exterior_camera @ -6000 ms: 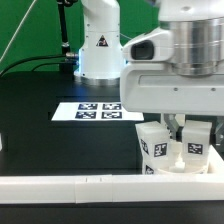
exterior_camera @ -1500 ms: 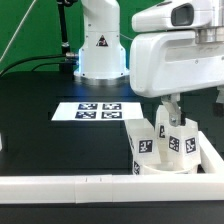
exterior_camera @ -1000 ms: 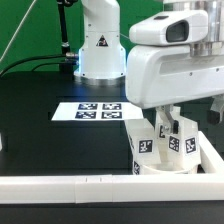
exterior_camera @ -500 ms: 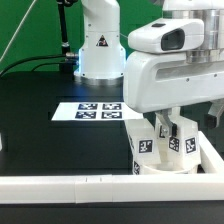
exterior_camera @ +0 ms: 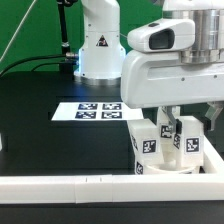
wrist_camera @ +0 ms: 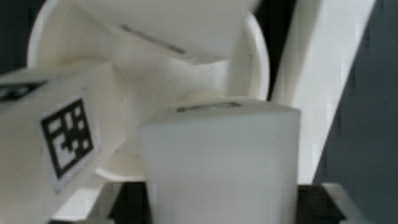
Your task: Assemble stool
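Observation:
The white round seat (exterior_camera: pixel 160 168) lies in the corner by the border wall, in the exterior view's lower right. Three white block legs stand on it, among them one with a tag toward the exterior view's left (exterior_camera: pixel 148 143) and one to the right (exterior_camera: pixel 186 141). My gripper (exterior_camera: pixel 173 126) reaches down from above onto the right leg. In the wrist view that leg (wrist_camera: pixel 222 160) fills the space between my dark fingers (wrist_camera: pixel 334 203), which press on both its sides. The other two legs stand beside it on the seat (wrist_camera: pixel 169 40).
The long white border wall (exterior_camera: pixel 70 186) runs along the front and up the right side (wrist_camera: pixel 329 80), close to the seat. The marker board (exterior_camera: pixel 95 111) lies flat on the black table. The robot base (exterior_camera: pixel 98 45) stands at the back.
My wrist has turned over the last seconds, with the hand's body swinging toward the exterior view's left, while the fingers stay down on the right leg. The seat and the other legs have moved a little.

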Available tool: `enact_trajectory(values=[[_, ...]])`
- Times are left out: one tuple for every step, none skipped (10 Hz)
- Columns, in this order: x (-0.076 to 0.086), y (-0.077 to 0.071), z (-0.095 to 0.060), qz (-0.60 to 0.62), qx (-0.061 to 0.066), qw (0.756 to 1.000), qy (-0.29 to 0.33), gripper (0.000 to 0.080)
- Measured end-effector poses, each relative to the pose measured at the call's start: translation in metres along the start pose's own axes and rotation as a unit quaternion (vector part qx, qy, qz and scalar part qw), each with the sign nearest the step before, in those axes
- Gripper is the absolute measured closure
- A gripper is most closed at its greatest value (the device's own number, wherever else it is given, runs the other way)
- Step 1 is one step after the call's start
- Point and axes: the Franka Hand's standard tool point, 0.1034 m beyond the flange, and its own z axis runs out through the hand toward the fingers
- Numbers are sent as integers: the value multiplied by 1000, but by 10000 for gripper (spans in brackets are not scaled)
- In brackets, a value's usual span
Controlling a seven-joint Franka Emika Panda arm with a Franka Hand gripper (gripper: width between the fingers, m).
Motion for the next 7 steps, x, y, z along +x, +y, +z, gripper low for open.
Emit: enact_trajectory(values=[[2, 1, 0, 48, 0, 999, 5, 461], [3, 0, 0, 103, 2, 995, 8, 461], [5, -3, 1, 193, 10, 981, 15, 461], [6, -6, 1, 277, 20, 961, 18, 461], [6, -8, 1, 355, 30, 934, 16, 459], [7, -5, 1, 437, 51, 898, 9, 459], [8, -2, 0, 486, 67, 872, 8, 459]])
